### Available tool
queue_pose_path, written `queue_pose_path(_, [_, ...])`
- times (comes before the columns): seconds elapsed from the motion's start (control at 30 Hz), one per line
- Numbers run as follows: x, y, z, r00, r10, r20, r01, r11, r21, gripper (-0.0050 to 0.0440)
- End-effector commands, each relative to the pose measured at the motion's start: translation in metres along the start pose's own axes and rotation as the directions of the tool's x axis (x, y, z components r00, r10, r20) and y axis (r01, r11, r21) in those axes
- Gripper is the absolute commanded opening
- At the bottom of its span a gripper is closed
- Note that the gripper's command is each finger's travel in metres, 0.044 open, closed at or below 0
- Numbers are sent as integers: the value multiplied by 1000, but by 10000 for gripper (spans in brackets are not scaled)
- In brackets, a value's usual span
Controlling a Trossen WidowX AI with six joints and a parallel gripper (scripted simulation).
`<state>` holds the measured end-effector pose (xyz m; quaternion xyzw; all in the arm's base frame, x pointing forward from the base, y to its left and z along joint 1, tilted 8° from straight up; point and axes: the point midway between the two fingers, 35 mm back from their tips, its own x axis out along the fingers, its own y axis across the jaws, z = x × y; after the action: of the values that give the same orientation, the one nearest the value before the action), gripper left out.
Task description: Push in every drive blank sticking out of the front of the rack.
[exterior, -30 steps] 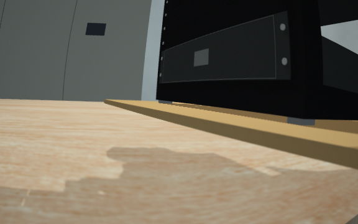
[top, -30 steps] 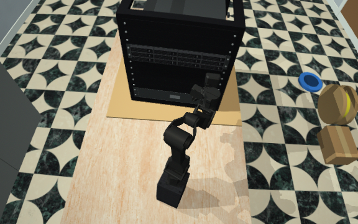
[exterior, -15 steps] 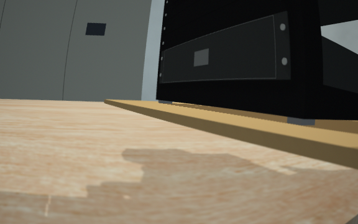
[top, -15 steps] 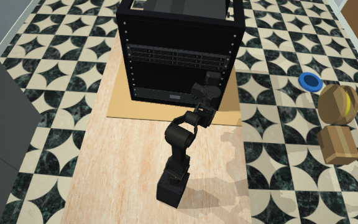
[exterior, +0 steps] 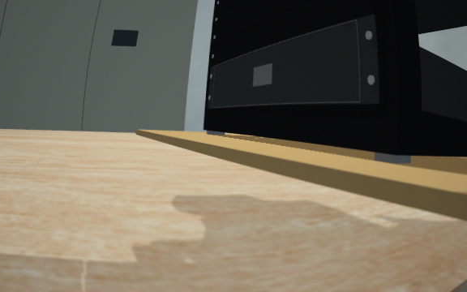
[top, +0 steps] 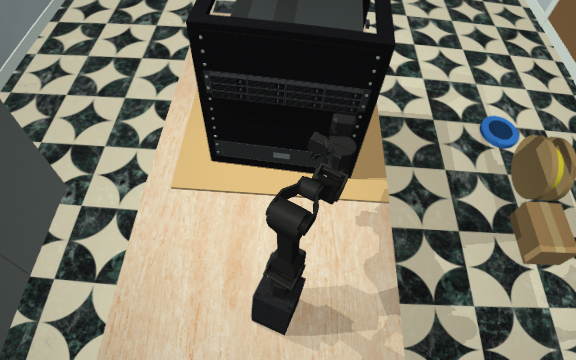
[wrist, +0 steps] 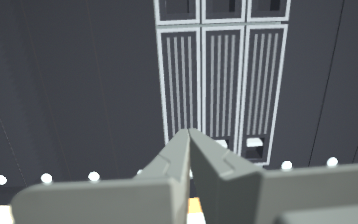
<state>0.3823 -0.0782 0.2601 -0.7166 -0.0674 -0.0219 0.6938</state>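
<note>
One arm, one hand [wrist: 189, 131]. I saw its two fingers pressed together tip to tip with nothing between them, pointed at the rack front.

One black rack [top: 198, 75] stood on a tan board [top: 228, 175], which lay on the counter [top: 193, 280]. From the top view I counted one band of drive blanks [top: 286, 93] across the upper part of the rack front, split into many small bays; the exact number I could not make out there. One wide dark panel [exterior: 290, 69] with a small grey label sat low in the rack, two pale screws at its right end.

Through the wrist view I counted three tall slatted blanks [wrist: 222, 80] side by side with pale outlines, and the lower edges of three more in the next row beyond. The fingertips sat at the near end of the left and middle blanks. Whether they touched, I could not tell. A row of pale rack screws [wrist: 94, 176] ran across near the fingers.

The counter was pale wood grain, with the arm's shadow on it. The floor [top: 108, 100] was dark green and cream star-pattern tile. On it, right of the counter: one blue ring-shaped dish [top: 499, 131], one round brown object with a yellow band [top: 543, 167], one cardboard box [top: 544, 232]. Grey cabinet panels [exterior: 75, 65] stood behind.
</note>
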Motion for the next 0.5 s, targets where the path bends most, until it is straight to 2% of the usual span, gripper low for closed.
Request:
queue_pose_path(0.0, [3, -6, -1, 1000, -13, -3, 13, 1000, -5, -50])
queue_pose_path(0.47, [13, -6, -1, 1000, -13, -3, 13, 1000, -5, -50])
